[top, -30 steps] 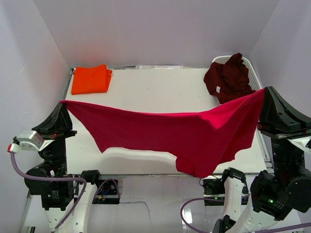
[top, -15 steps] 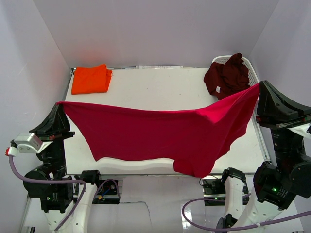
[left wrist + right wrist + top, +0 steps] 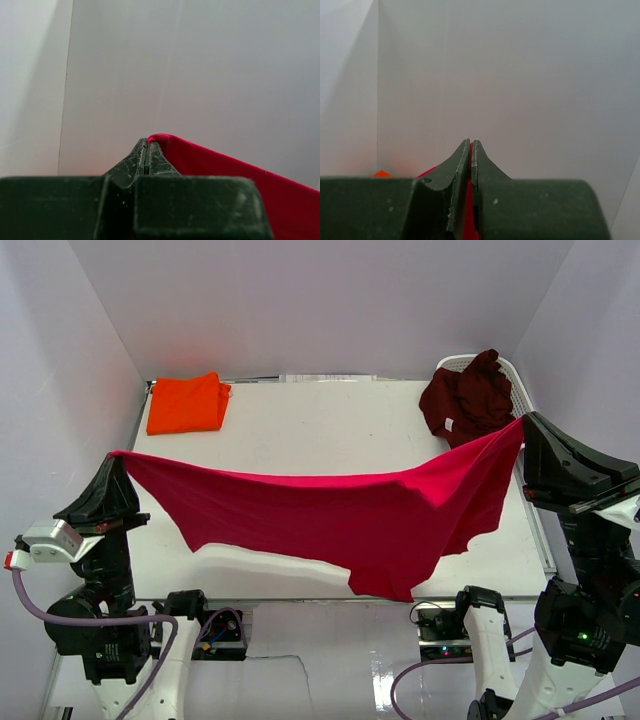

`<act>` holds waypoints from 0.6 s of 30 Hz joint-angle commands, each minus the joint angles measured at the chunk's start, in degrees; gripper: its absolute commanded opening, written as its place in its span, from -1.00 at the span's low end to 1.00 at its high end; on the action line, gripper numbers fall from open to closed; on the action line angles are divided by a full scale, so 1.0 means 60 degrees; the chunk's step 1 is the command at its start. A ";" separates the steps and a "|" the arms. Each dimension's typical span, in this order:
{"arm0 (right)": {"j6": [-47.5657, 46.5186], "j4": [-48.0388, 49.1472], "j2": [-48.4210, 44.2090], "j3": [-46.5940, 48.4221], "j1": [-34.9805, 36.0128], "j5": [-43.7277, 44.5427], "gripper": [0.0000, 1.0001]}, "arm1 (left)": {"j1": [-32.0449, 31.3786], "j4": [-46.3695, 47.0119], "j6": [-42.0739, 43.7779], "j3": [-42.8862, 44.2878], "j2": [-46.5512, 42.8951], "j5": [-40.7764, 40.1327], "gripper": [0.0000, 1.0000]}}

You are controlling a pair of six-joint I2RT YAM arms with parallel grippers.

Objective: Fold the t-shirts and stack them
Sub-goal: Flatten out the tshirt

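The crimson red t-shirt (image 3: 340, 515) hangs stretched in the air between my two grippers, sagging in the middle above the table. My left gripper (image 3: 113, 456) is shut on its left corner, which shows at my jaw tips in the left wrist view (image 3: 165, 142). My right gripper (image 3: 522, 423) is shut on its right corner, and red cloth shows between the jaws in the right wrist view (image 3: 470, 200). The orange t-shirt (image 3: 186, 403) lies folded at the far left of the table. The dark maroon t-shirt (image 3: 470, 400), with its small white tag, lies crumpled over the basket.
The white lattice basket (image 3: 515, 380) stands at the far right corner under the maroon shirt. White walls enclose the white table (image 3: 320, 430) on three sides. The arm bases and cables sit at the near edge.
Both grippers have moved a little to the left with the red shirt. The cloth hangs lower in the middle and its lower hem has shifted.
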 commanded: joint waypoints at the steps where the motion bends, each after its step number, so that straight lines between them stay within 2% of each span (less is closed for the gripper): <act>1: -0.0242 0.0188 0.0238 -0.0008 0.0105 0.0219 -0.85 | 0.0160 -0.0069 -0.0052 0.0209 0.0249 0.0044 -1.00; 10: -0.0491 0.0217 0.0574 -0.0038 0.0105 0.0322 -0.85 | 0.0190 0.0297 -0.0316 -0.0142 0.0585 0.0146 -1.00; 18: -0.0418 0.0247 0.1320 -0.0213 0.0032 0.0176 -0.85 | 0.0190 0.0737 -0.0303 -0.0434 0.1478 -0.0073 -1.00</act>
